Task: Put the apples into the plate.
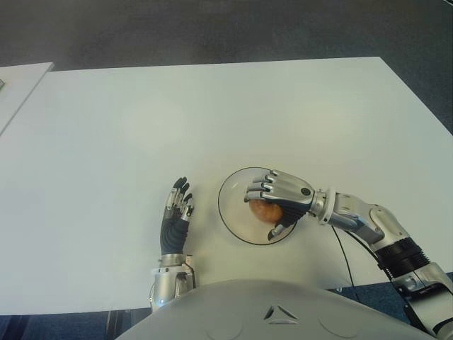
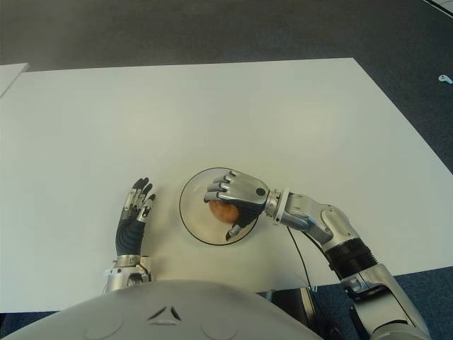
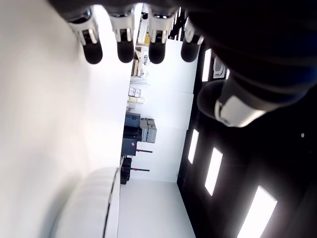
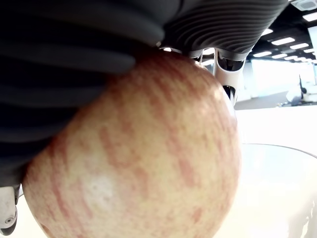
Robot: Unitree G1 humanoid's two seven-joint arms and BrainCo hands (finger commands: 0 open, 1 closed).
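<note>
The right hand (image 1: pixel 277 202) is holding an apple (image 1: pixel 265 210), its fingers curling over the top of the fruit and its thumb closing in from the near side. In the right wrist view the apple (image 4: pixel 143 153) is filling most of the frame: yellow skin streaked with red, pressed up against the dark ribbed palm. The hand and the fruit are sitting directly over the plate (image 1: pixel 230 205), a clear round dish with a dark rim, lying on the white tabletop (image 1: pixel 212 113). Whether the apple is already touching the plate's floor or hanging just above it cannot be told.

The left hand (image 1: pixel 175 212) is showing just beside the plate, on the plate's left, fingers straight and spread, holding nothing.

Judging by this, the placing step is under way and nearly finished for this apple. The next move is calling for a gentle release: the fingers should be opening only once the fruit is settled on the dish, then lifting straight up so the round apple is not being nudged over the shallow rim. No other apple is showing on the tabletop, though the task speaks of several.

No brand, label or readable writing is showing anywhere.
</note>
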